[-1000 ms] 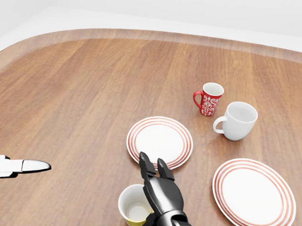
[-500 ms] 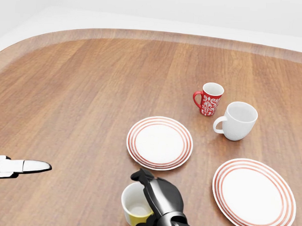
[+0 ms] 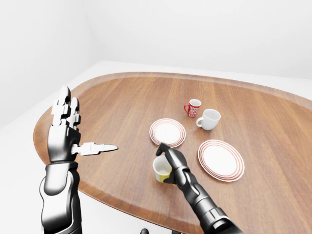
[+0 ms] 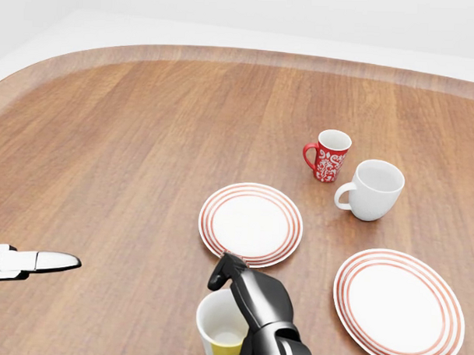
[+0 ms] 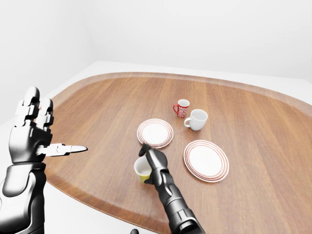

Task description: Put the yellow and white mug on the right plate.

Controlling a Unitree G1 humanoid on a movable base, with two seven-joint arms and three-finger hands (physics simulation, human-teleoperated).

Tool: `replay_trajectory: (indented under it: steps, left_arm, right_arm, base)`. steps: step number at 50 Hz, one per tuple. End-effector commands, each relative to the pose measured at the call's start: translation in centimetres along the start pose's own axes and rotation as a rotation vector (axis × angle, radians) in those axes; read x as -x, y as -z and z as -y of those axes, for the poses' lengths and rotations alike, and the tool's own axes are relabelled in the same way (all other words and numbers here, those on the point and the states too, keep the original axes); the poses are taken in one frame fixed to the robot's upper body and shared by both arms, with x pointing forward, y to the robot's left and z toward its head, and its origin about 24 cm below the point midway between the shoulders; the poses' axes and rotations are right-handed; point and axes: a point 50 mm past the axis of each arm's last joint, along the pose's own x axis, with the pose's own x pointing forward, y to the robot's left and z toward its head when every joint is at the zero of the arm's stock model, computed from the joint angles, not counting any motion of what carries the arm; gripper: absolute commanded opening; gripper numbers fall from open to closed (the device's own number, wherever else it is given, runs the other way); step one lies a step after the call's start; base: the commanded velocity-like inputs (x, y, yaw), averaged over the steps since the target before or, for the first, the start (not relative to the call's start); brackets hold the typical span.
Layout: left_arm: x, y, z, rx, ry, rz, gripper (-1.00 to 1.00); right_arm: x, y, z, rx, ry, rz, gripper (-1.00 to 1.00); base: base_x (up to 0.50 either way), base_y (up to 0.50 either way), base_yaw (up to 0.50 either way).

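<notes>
Here the wooden worktop carries four other pieces of crockery besides the mug. A red patterned mug stands far off toward the right, and a plain white mug sits just beside it, a little nearer and further right, its handle pointing left. Two white plates with red rings lie nearer: the left plate in the middle of the scene, and the right plate well apart from it, near the right edge of the head view. Both plates are bare, and between the mug and the right plate lies only open wood (the left plate sits just beyond the hand, not in that line).

The yellow and white mug stands upright near the worktop's near edge, just this side of the left plate, its white inside showing. The right hand has its black fingers curled over the rim and down the mug's right side, closing round it; the left-eye view shows the same hold.

The left hand is raised far to the left, over the worktop's left edge, fingers spread upward and the thumb pointing right, holding nothing.
</notes>
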Motion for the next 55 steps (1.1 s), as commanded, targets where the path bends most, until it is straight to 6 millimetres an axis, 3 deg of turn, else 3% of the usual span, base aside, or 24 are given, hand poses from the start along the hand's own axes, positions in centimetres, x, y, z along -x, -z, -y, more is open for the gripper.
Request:
replay_trajectory:
  steps: [1, 10, 30, 49, 55]
  left_arm:
    - [0.0, -0.1, 0.0, -0.001, -0.001, 0.003, 1.0]
    - [0.0, 0.1, 0.0, -0.001, -0.001, -0.003, 1.0]
    - [0.0, 0.4, 0.1, 0.0, 0.002, -0.018, 1.0]
    - [0.0, 0.8, 0.2, 0.001, 0.004, -0.035, 1.0]
    - [0.0, 0.9, 0.2, 0.0, 0.003, -0.038, 1.0]
  right_arm:
    - [-0.7, -0.4, 3.3, -0.002, 0.065, 0.018, -1.0]
    - [-0.9, -0.2, 9.0, -0.028, 0.151, -0.02, -1.0]
    - [-1.6, 3.5, 12.8, -0.05, 0.247, -0.093, -1.0]
    - [-1.5, 9.5, 16.6, -0.09, 0.347, -0.283, -1.0]
    - [-1.2, 10.5, 17.8, -0.105, 0.372, -0.323, -1.0]
  base:
    - [0.0, 0.0, 0.0]
    - [0.0, 0.0, 0.0]
    - [0.0, 0.0, 0.0]
    - [0.0, 0.0, 0.0]
    - [0.0, 0.0, 0.0]
